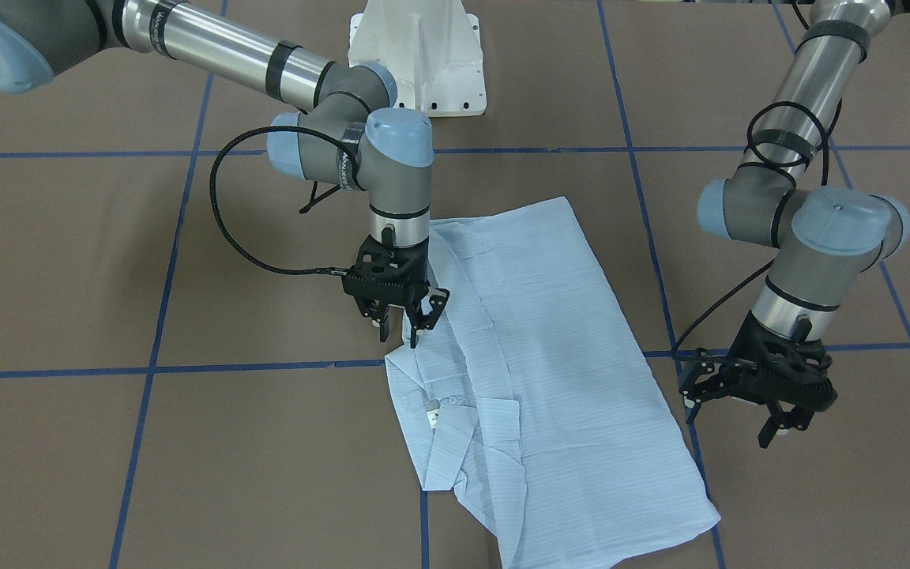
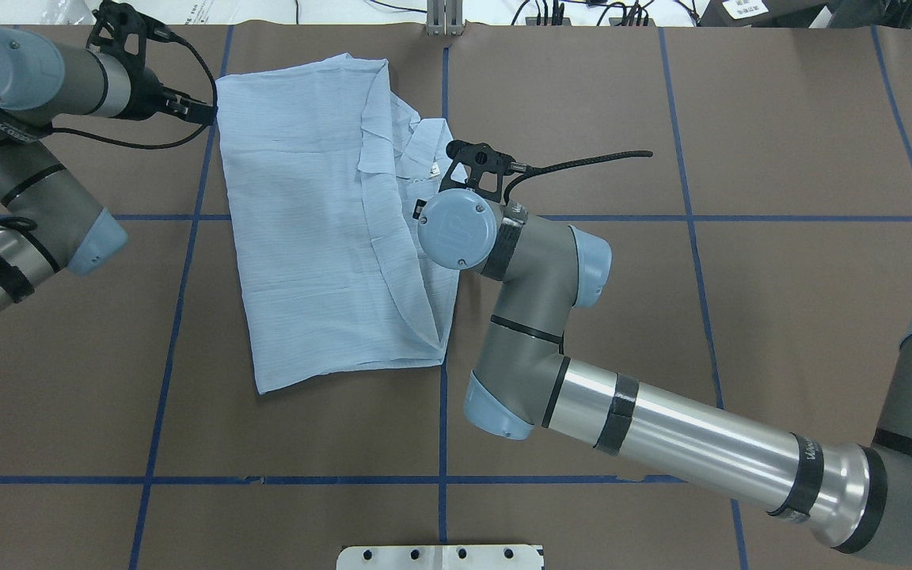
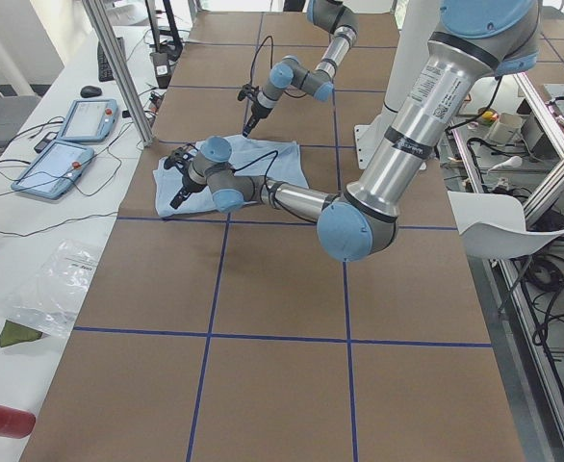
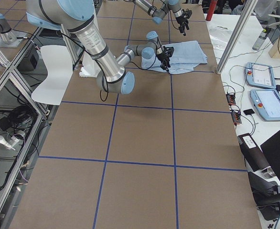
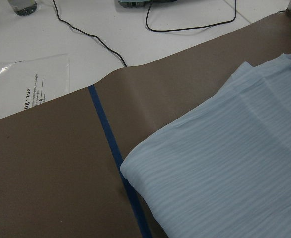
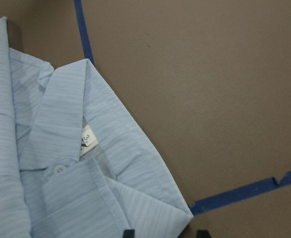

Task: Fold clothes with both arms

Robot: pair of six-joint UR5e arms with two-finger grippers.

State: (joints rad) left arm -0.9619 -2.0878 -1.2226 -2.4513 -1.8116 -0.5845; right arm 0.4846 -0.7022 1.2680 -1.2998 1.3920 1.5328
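1. The pale-blue shirt (image 1: 550, 356) is lying folded into a long rectangle on the brown bench (image 1: 186, 474). In the overhead view it is sitting toward 11 o'clock from the bench's middle.
2. In that view the right hand (image 1: 397, 332) is standing at the shirt's 2 o'clock edge, by the collar (image 6: 61, 114), and its own wrist is hiding the fingers. The front-facing view is showing them parted and released, pointing down at the cloth's edge.
3. The right wrist view is showing the white neck label (image 6: 87, 141) and a small white button (image 6: 60, 169). Two dark fingertips (image 6: 128, 233) are sitting apart at its 6 o'clock edge, with the shirt's corner lying between them.
4. In the overhead view the left hand (image 1: 730, 420) is hanging at the shirt's 10 o'clock corner. The front-facing view is showing its fingers spread, grasping nothing, just beside the hem. The left wrist view is catching no fingers, only a rounded fold meeting a blue tape line (image 5: 113, 144).
5. The cloth is looking thin, finely striped and softly wrinkled. The bench cover is looking matte, with the tape dividing it into squares.
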